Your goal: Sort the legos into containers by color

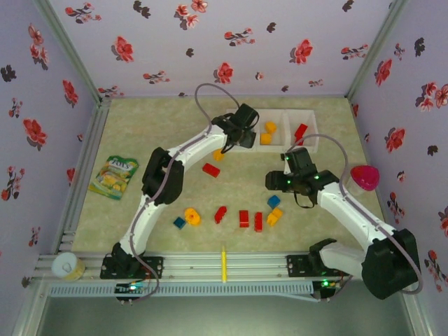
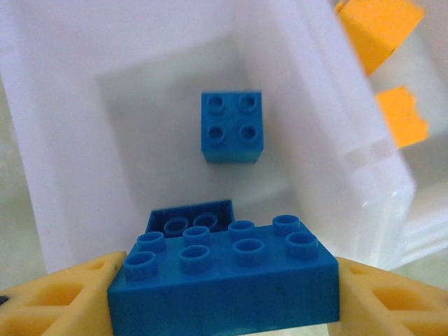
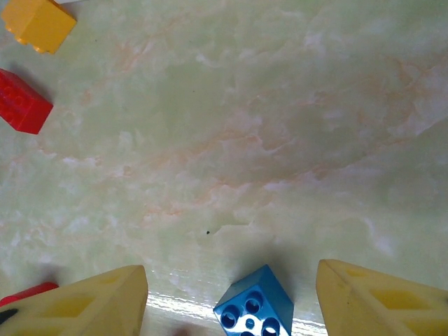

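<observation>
Nearest your left wrist camera, a blue eight-stud plastic brick (image 2: 231, 276) sits clamped between the yellow fingers (image 2: 63, 301) of your left hand (image 2: 227, 301), which holds it above the leftmost of three white translucent rectangular bins (image 2: 63, 105). On that bin's floor lies a small blue four-stud brick (image 2: 232, 126), studs up, and another blue brick (image 2: 189, 212) peeks from behind the held one. The neighbouring bin holds two orange-yellow bricks (image 2: 381, 28); from above you see a red brick (image 1: 300, 133) in the third. Your right hand (image 3: 231, 297) stands wide, low over the pale green marbled bench (image 3: 280, 140), with a small blue brick (image 3: 253, 308) below its fingers. A second red brick (image 3: 21, 101) and an orange-yellow one (image 3: 38, 24) lie well apart from it, and more loose bricks (image 1: 243, 218) dot the bench nearer the arms' bases.
</observation>
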`<state>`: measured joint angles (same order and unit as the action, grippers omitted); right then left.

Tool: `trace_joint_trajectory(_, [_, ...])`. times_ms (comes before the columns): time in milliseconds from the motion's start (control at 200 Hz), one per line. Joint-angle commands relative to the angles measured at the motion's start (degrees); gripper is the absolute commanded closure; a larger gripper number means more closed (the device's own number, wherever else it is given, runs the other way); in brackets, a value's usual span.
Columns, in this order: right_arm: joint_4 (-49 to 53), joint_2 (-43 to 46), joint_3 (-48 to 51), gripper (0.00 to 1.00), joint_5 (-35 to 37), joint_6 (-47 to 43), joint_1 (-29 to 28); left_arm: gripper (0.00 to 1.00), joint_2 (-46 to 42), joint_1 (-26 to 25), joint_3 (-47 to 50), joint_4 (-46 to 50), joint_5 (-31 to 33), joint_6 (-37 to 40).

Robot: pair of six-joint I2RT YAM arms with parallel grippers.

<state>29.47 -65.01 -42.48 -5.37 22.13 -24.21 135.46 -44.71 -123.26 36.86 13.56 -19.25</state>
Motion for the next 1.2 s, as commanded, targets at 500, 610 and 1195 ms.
trace_joint_trajectory(500, [2.6, -2.0, 3.7, 0.34, 1.4, 1.9, -2.3, 0.39, 6.1, 1.3, -8.6, 0.7, 2.7, 3.6])
trace_joint_trajectory(610, [2.7, -3.6, 3.5, 0.33, 1.1, 2.0, -2.8, 0.37, 6.4, 1.4, -9.0, 0.8, 2.7, 4.0])
trace_joint_trajectory(1195, [2.8, -8.3, 3.2, 0.29, 1.0, 2.5, -6.5, 0.27, 6.4, 1.4, -10.6, 1.8, 2.6, 4.5])
